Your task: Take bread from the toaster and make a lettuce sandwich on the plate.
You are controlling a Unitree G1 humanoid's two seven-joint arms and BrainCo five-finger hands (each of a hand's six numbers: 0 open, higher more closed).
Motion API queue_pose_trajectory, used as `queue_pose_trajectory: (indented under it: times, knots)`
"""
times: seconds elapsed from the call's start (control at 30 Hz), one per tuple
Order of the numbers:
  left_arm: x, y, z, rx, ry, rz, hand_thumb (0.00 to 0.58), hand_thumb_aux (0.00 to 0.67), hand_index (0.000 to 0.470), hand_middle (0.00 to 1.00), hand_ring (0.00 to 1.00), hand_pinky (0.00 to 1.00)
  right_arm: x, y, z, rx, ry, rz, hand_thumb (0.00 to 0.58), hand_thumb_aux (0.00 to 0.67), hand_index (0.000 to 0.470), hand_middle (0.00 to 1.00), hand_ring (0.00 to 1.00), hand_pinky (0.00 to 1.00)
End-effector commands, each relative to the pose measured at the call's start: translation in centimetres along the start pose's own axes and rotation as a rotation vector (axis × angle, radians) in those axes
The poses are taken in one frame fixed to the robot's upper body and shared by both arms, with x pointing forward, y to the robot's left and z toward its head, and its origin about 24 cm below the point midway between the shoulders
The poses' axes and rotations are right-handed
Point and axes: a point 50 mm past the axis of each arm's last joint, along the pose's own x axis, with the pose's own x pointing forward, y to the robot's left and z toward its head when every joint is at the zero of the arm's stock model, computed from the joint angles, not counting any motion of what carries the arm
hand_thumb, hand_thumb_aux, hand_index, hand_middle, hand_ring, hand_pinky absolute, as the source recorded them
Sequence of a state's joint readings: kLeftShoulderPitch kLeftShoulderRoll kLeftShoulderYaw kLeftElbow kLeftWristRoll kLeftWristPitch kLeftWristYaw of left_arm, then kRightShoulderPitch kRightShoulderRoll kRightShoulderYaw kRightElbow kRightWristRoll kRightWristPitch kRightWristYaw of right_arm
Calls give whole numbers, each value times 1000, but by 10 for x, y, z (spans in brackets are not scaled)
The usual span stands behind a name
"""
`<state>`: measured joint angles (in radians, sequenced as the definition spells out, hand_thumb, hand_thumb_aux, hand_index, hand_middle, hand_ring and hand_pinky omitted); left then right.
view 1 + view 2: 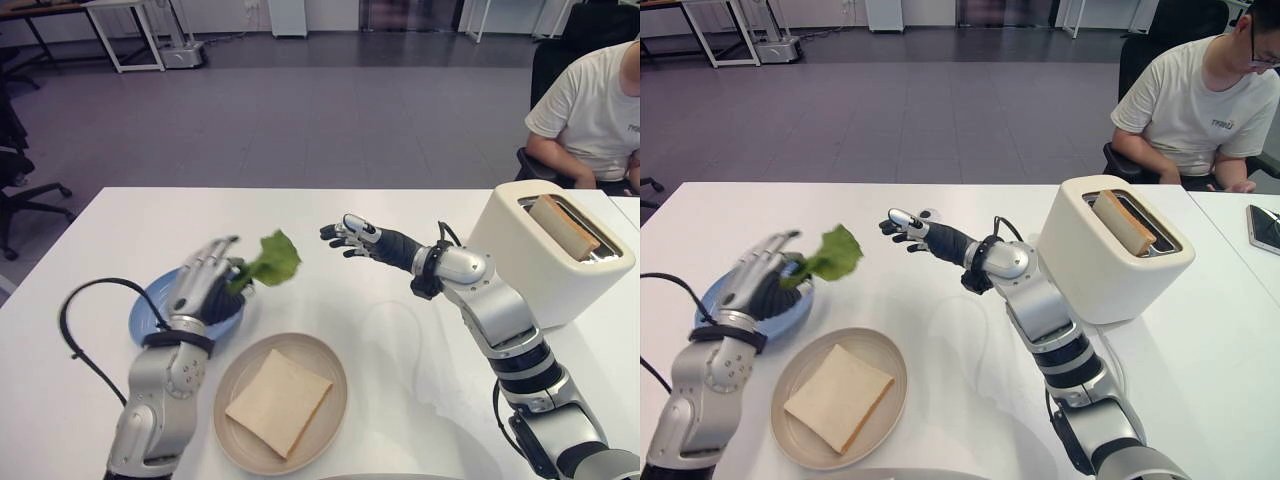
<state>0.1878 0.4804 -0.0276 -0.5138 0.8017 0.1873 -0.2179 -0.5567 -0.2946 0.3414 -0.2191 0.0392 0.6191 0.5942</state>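
— Where is the lettuce?

— The lettuce leaf (272, 260) sits left of centre. It is gripped at its stem by the left hand (200, 280), whose fingers close around it. The leaf sticks out to the right of the fingers, lifted clear of the white surface (400, 340).

— What lies under that hand?

— A blue plate (150, 305) at the left of the frame. The hand hangs over its right part.

— And the bread?

— One bread slice (280, 400) lies flat on the tan plate (325, 365) at lower centre, just beside the blue plate. The leaf is higher in the frame than this plate and does not touch the bread. A second slice (562, 226) stands in the slot of the cream toaster (530, 280) at the right of the frame, with its top poking out.

— The other hand?

— The right hand (350, 236) hangs mid-frame, between the leaf and the toaster. It holds nothing, and its fingers are loosely spread and point to the left of the frame.

— Anything else?

— A black cable (75, 320) loops over the surface at lower left, beside the left arm.
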Motion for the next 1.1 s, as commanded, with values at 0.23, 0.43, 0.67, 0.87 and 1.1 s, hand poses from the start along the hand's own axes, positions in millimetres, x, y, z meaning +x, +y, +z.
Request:
queue_pose_trajectory:
  times: [0.23, 0.43, 0.67, 0.87, 1.1]
  knots:
    - [-51, -38, 18, 18, -20, -457, 580, 670, 470, 0, 0, 0, -1, -3, -3, 24, 8, -26, 0, 0, 0, 0, 0, 0]
    - [-70, -32, 18, 52, -5, -535, 580, 670, 470, 0, 0, 0, -1, -2, -3, 25, 10, -19, 0, 0, 0, 0, 0, 0]
    - [-79, -25, 20, 54, -11, -586, 580, 670, 470, 0, 0, 0, -1, 0, -5, 26, 16, -9, 0, 0, 0, 0, 0, 0]
    - [-80, -8, 26, 82, -37, -549, 580, 670, 470, 0, 0, 0, -2, 2, -8, 30, 23, -6, 0, 0, 0, 0, 0, 0]
    - [-82, 17, 35, 62, -108, -473, 580, 670, 470, 0, 0, 0, -2, 5, -10, 32, 31, 0, 0, 0, 0, 0, 0, 0]
